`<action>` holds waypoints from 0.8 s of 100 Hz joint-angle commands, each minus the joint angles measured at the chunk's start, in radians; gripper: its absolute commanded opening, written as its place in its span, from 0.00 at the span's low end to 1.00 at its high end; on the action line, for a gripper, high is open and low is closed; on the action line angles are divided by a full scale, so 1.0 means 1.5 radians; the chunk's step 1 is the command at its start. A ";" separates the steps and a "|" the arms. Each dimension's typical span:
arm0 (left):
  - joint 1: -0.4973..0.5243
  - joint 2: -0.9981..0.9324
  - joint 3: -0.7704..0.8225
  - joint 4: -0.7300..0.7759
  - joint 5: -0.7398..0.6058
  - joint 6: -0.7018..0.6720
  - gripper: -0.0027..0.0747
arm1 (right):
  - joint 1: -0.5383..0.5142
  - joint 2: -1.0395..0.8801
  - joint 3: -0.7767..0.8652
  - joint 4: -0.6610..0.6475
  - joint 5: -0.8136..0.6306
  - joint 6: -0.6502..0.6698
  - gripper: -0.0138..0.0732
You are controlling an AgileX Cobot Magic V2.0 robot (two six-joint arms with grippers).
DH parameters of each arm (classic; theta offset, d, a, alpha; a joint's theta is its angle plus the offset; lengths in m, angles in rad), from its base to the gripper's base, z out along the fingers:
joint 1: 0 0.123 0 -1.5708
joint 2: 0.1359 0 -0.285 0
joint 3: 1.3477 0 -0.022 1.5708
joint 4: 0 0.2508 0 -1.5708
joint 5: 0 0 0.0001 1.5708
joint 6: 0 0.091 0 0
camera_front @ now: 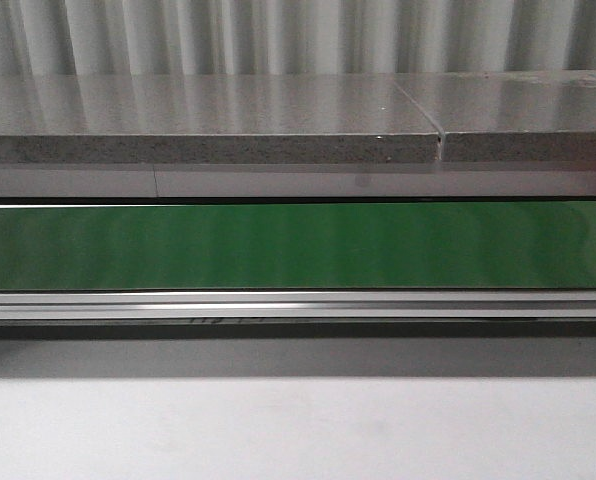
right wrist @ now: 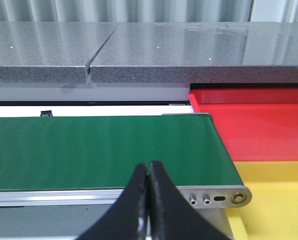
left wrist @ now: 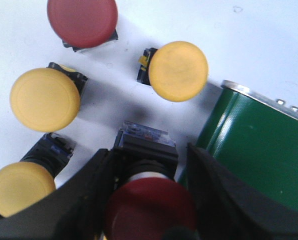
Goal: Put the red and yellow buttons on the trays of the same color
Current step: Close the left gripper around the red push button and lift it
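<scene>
In the left wrist view my left gripper (left wrist: 149,150) is closed around a red button (left wrist: 149,210), one black finger on each side of it, above the white table beside the end of the green belt (left wrist: 259,145). Another red button (left wrist: 82,21) and three yellow buttons (left wrist: 178,71) (left wrist: 45,99) (left wrist: 20,187) lie on the table around it. In the right wrist view my right gripper (right wrist: 148,165) is shut and empty over the near rail of the belt (right wrist: 99,150). A red tray (right wrist: 259,125) and a yellow tray (right wrist: 279,200) sit past the belt's end. Neither gripper shows in the front view.
The green belt (camera_front: 298,245) runs across the front view with an aluminium rail (camera_front: 298,303) along its near side. A grey stone ledge (camera_front: 208,120) stands behind it. The white table (camera_front: 298,430) lies in front.
</scene>
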 commanded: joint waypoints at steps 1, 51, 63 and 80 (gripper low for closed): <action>-0.010 -0.069 -0.014 -0.014 -0.003 0.010 0.34 | 0.001 -0.010 -0.013 -0.001 -0.052 -0.005 0.09; -0.100 -0.101 -0.007 -0.008 0.063 0.027 0.34 | 0.001 -0.010 -0.013 -0.001 -0.052 -0.005 0.09; -0.109 -0.088 -0.005 -0.007 0.062 0.027 0.34 | 0.001 -0.010 -0.013 -0.001 -0.052 -0.005 0.09; -0.110 -0.085 -0.005 -0.002 0.043 0.027 0.34 | 0.001 -0.010 -0.013 -0.001 -0.052 -0.005 0.09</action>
